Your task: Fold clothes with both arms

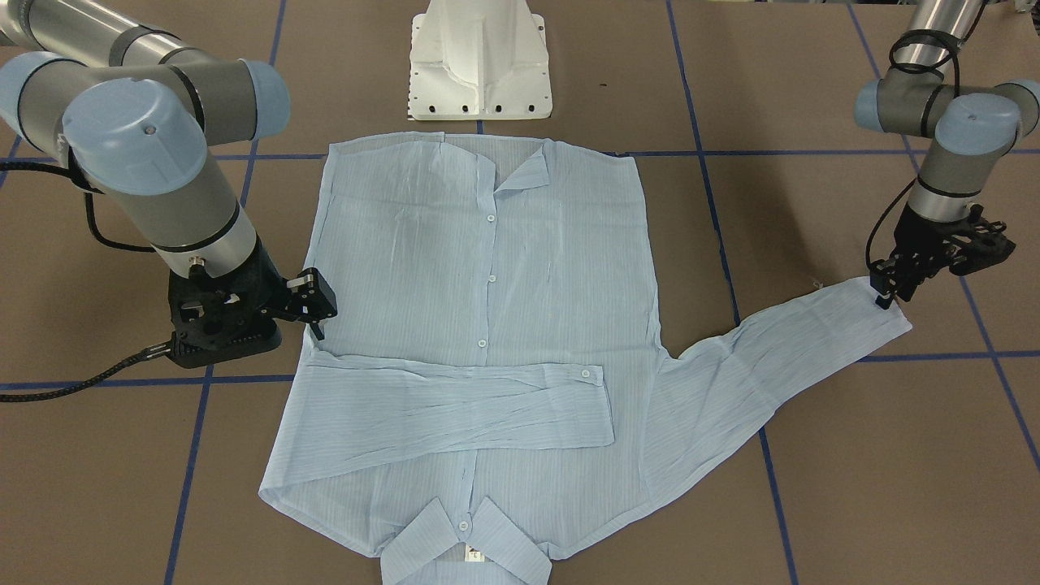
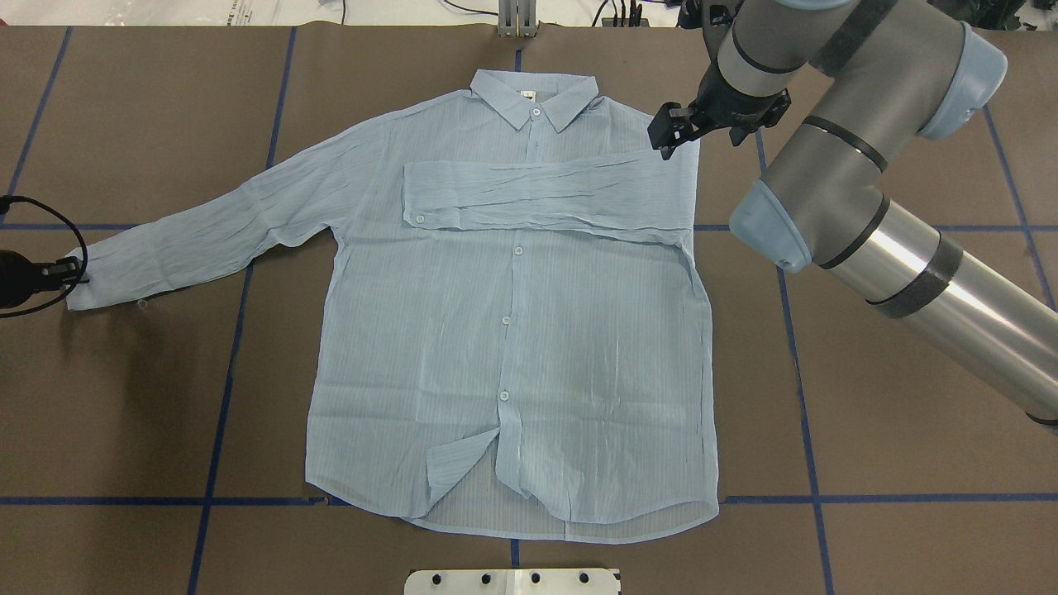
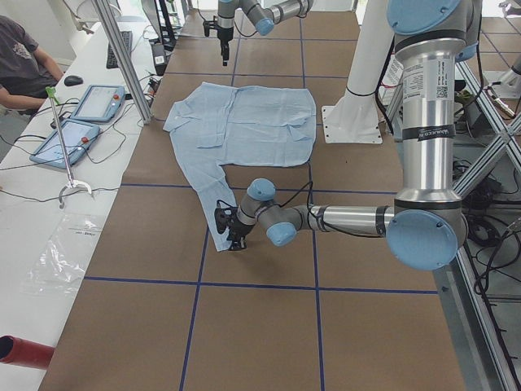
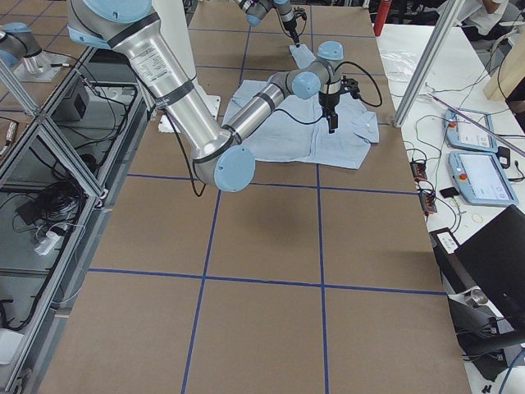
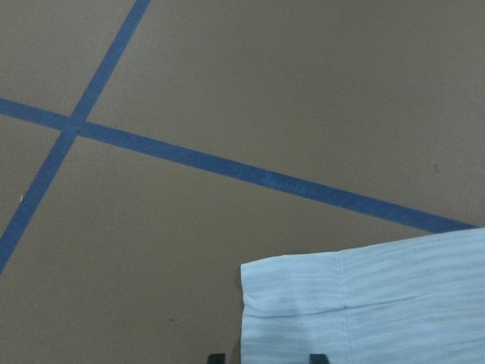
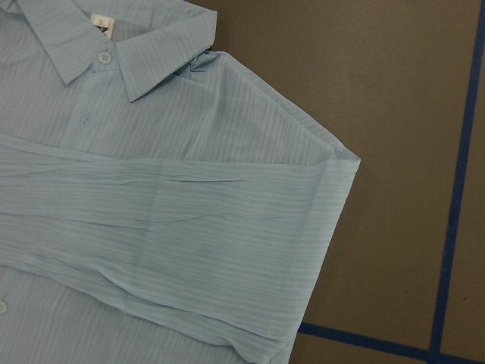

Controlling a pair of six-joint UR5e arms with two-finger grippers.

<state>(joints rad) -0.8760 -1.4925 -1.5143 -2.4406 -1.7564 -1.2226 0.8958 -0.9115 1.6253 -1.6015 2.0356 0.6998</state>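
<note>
Nearest the robot, the white metal pedestal base (image 2: pixel 512 581) stands on the brown table surface (image 2: pixel 909 397), which is marked into squares by blue tape lines (image 2: pixel 909 498).

The thin, light blue, faintly striped long-sleeved shirt (image 2: pixel 512 330) lies flat and front side up. It is buttoned and centred on the table, with its hem toward the base and its collar away from it. At the hem, one corner of the front placket (image 2: pixel 459 463) is turned back. Small white buttons (image 2: pixel 504 318) run up the middle.

The shirt's outstretched sleeve (image 2: pixel 223 235) runs toward the robot's left side, wrinkled and resting on the table. The black two-finger left gripper (image 1: pixel 884 299) is down at this sleeve's cuff (image 5: pixel 303 303). In the left wrist view its fingertips (image 5: pixel 216 358) stand apart with the cuff's edge lying between them, not clamped.

Farther out, the other sleeve (image 2: pixel 545 194) is folded across the chest and lies flat, its buttoned cuff just past the placket. The black right gripper (image 2: pixel 668 140) hangs at the shoulder fold of this sleeve, beside the shirt's edge. It grasps nothing visible, and whether its jaws are parted or closed cannot be told.

Beyond that, the collar (image 2: pixel 570 103) lies spread open, with a small white neck label (image 2: pixel 529 93) showing inside.

At the far edge, a seated person (image 3: pixel 24 61) is at a white side bench.
</note>
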